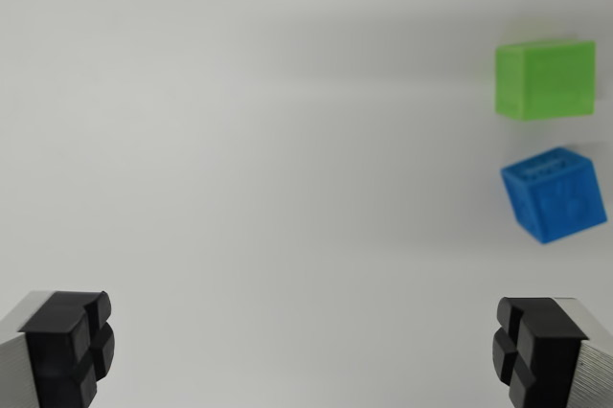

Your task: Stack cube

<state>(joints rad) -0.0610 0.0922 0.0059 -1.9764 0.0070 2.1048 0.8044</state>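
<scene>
With the gripper (305, 351) spread wide and empty, swing toward three o'clock, centre over the blue cube (554, 193), matching its tilt, below the green cube (544, 79).

One green cube (545, 79), one blue cube (555, 194), both slightly blurred

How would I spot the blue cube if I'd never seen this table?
Look at the plain white table and go to the wrist view's right edge, where two small cubes sit apart, one above the other. The blue cube is the lower one, under the green cube. Unlike its squarely set green neighbour, it sits turned at an angle.
</scene>
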